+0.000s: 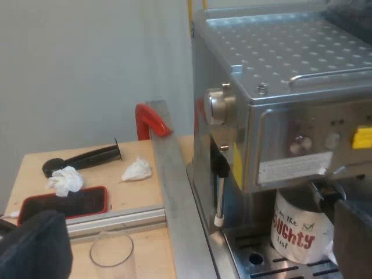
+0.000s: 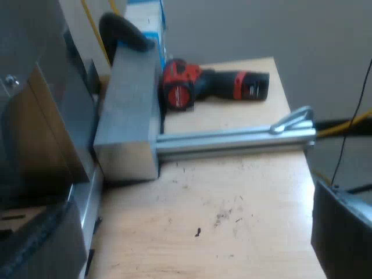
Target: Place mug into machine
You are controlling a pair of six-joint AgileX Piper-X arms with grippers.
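The mug (image 1: pixel 297 228) stands upright on the drip tray (image 1: pixel 273 266) of the espresso machine (image 1: pixel 279 70), under its front panel. The left gripper (image 1: pixel 195 247) is spread wide and empty, one finger (image 1: pixel 354 238) just beside the mug. A measuring glass (image 1: pixel 110 256) stands beside the machine's base. The right gripper (image 2: pixel 189 238), also spread and empty, hangs over a wooden tabletop (image 2: pixel 232 197) near a drill (image 2: pixel 212 84); its place relative to the machine cannot be told.

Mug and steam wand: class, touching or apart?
Apart. The left wrist view shows bare drip tray between the steam wand and the mug.
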